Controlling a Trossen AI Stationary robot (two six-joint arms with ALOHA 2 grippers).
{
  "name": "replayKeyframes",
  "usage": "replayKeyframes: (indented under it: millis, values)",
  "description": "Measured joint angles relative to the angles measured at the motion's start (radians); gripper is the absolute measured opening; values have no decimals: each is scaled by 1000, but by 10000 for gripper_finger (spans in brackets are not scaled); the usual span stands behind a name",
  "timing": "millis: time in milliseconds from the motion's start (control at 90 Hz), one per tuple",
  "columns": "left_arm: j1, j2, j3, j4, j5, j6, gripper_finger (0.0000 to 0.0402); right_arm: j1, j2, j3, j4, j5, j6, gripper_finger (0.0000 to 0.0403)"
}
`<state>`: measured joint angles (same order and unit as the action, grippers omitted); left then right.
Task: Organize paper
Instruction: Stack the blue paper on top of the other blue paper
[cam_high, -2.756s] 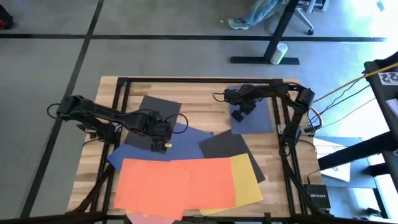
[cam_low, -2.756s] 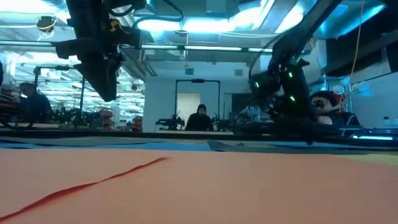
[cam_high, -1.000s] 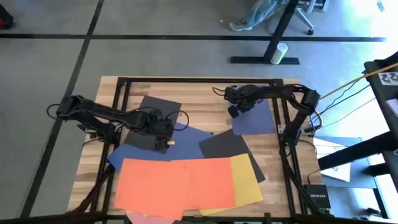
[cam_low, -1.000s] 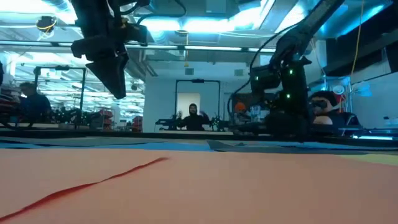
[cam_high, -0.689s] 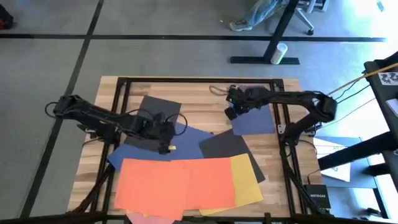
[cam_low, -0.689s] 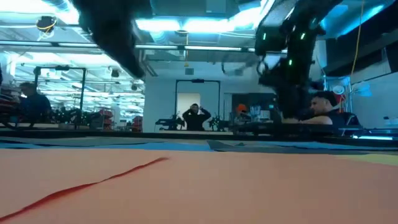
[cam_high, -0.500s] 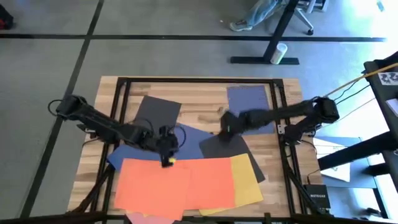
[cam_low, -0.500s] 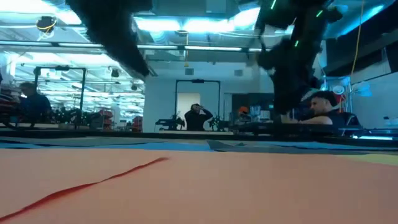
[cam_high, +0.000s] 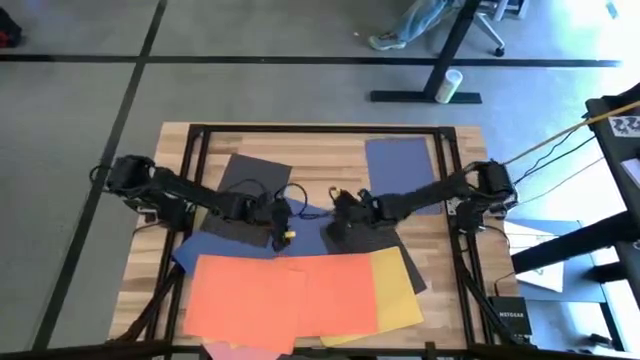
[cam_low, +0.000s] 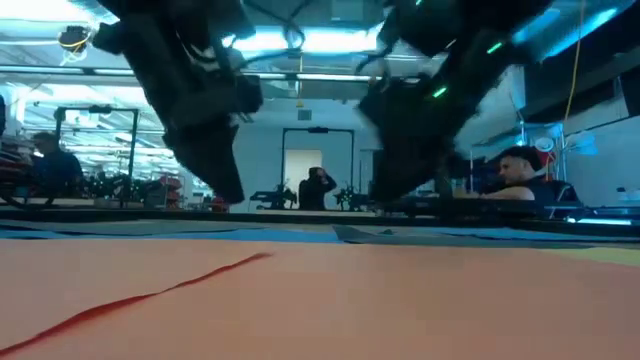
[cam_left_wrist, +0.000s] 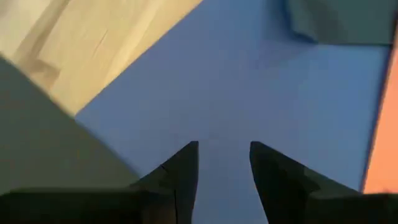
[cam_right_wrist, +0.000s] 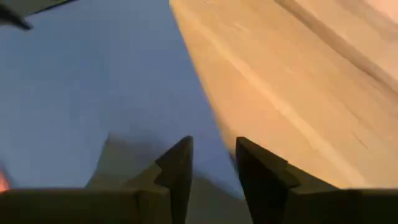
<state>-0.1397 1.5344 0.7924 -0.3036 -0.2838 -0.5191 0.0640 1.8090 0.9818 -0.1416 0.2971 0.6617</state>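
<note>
The paper is spread over the wooden worktop (cam_high: 320, 160) in the centre of the high view. An orange-red sheet (cam_high: 280, 292) lies at the lower middle over a yellow sheet (cam_high: 395, 288), with a pink edge (cam_high: 235, 351) showing at the bottom. A large blue sheet (cam_high: 305, 225) sits mid-frame, a black sheet (cam_high: 250, 180) to its upper left, a dark sheet (cam_high: 362, 238) right of centre, and a smaller blue sheet (cam_high: 400, 170) apart at the upper right.

The left gripper (cam_high: 280, 232) is held low over the large blue sheet; its jaws are parted with nothing between them. The right gripper (cam_high: 340, 208) is placed at the blue sheet's edge beside the dark sheet, jaws likewise parted and empty.

The sheets are judged light, thin, floppy and easily creased, and likely to slide on one another. Hold is best taken at a free edge or corner.
</note>
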Motion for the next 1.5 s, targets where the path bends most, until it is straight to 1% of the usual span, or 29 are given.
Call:
replayKeyframes:
  millis: [56, 144, 233, 311, 378, 500, 567, 689, 778, 933, 1089, 1200, 1389, 1500]
  values:
    - [-5, -4, -1, -17, 2, -5, 129, -25, 33, 22, 57, -53, -35, 109]
    - [-24, -10, 0, -12, 3, -23, 129, -56, 85, 77, 78, -114, -76, 98]
    - [-47, -12, 0, -4, 2, -36, 129, -80, 136, 134, 51, -128, -129, 87]
    - [-65, -12, 0, -6, -11, -52, 129, -95, 167, 185, -37, -133, -169, 85]
    - [-75, -12, -1, -12, -18, -61, 129, -107, 174, 222, -133, -121, -198, 92]
    - [-89, -12, -1, -25, -37, -79, 129, -124, 173, 259, -259, -83, -223, 120]
    - [-96, -12, -1, -33, -51, -84, 129, -133, 173, 269, -306, -92, -224, 138]
    - [-110, -12, -1, -41, -53, -86, 129, -133, 173, 251, -296, -195, -224, 156]
    - [-117, -12, 0, -84, -53, -81, 129, -129, 172, 242, -288, -222, -220, 156]
    - [-124, -46, 0, -168, -55, -112, 129, -117, 172, 240, -272, -231, -214, 148]
    - [-148, -91, 0, -167, -54, -124, 129, -117, 172, 239, -236, -278, -212, 148]
    - [-151, -83, 0, -168, -57, -131, 129, -113, 173, 239, -216, -307, -198, 147]
    - [-155, -53, 0, -176, -65, -138, 129, -100, 173, 239, -197, -309, -193, 146]
    - [-155, -50, 0, -174, -80, -140, 129, -101, 174, 239, -197, -310, -188, 128]
